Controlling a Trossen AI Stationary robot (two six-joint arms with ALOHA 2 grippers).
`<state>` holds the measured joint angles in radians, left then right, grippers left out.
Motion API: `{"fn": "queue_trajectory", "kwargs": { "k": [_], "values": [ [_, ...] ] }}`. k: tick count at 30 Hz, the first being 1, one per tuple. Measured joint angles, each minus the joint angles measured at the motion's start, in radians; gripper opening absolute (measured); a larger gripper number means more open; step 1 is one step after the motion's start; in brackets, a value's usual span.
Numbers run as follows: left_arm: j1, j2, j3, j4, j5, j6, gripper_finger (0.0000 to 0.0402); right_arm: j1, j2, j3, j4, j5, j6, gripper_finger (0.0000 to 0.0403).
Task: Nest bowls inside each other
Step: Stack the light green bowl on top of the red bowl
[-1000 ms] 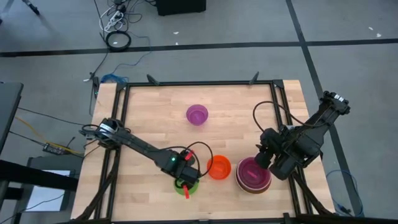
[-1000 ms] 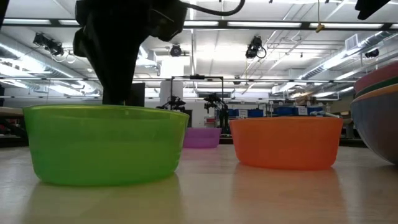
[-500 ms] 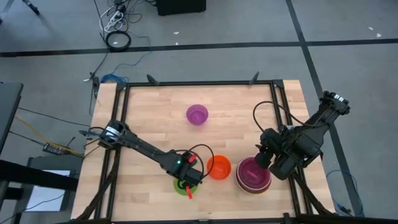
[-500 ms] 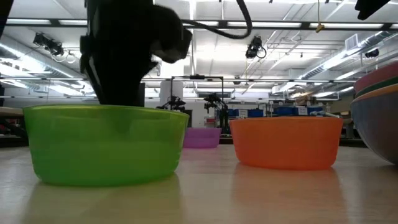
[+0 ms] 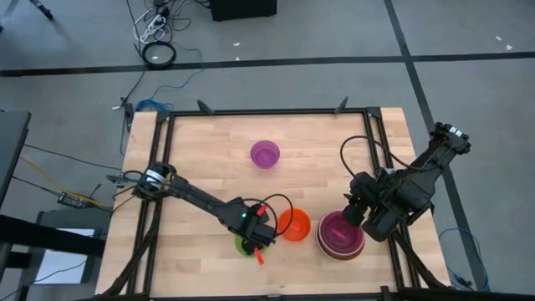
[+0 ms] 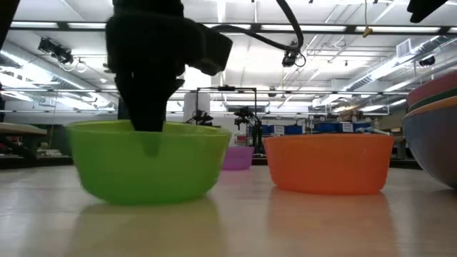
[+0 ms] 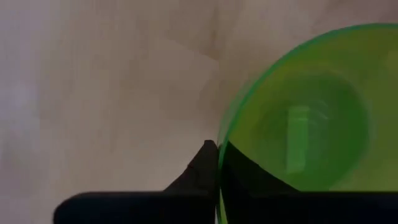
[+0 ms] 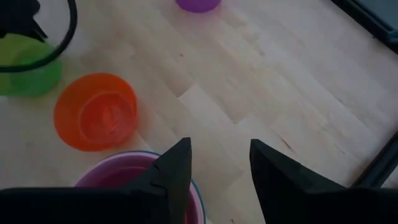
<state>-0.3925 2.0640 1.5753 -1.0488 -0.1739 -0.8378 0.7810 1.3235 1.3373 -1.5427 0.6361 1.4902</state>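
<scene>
Near the table's front edge stands a green bowl, with my left gripper pointing down and shut on its rim. To its right is an orange bowl, then a stack of nested bowls with a magenta one on top. A small purple bowl rests alone toward the far side. My right gripper hangs open above the stack's far right edge, touching nothing. My left gripper pinches the green bowl's rim, one finger inside the bowl and one finger outside the wall. The fingers come from above, pointing down. The bowl sits upright below them; whether its base is off the table I cannot tell.
The orange bowl stands close to the right of the green one. The stack's wide side fills the low view's right edge. A black frame rail runs round the table. Bare wood lies at the table's middle and left.
My left gripper has sunk onto the green bowl, rolled a little, and shut on its rim. The bowl has shifted a little away from the near edge and toward the orange bowl, staying upright.
</scene>
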Motion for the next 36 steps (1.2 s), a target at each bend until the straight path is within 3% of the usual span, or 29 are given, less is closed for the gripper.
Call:
{"fn": "queue_trajectory", "kwargs": {
  "k": [4,12,17,22,36],
  "values": [
    [0.014,-0.009,0.041,-0.057,-0.036,0.027,0.0006,0.000,0.000,0.000,-0.003,0.001,0.000,0.0149],
    [0.036,-0.054,0.242,-0.108,-0.157,0.140,0.0003,0.000,0.000,0.000,-0.019,0.001,0.001,0.0149],
    [0.076,-0.057,0.369,0.103,-0.169,0.316,0.0002,0.005,0.000,0.000,-0.029,0.001,0.024,0.0147],
    [0.134,-0.054,0.392,0.361,-0.105,0.445,0.0002,0.047,0.000,0.000,-0.029,0.054,0.062,0.0140],
    [0.213,0.118,0.381,0.660,0.028,0.448,0.0002,0.201,-0.004,0.000,-0.023,0.266,0.117,0.0137]
  ]
}}
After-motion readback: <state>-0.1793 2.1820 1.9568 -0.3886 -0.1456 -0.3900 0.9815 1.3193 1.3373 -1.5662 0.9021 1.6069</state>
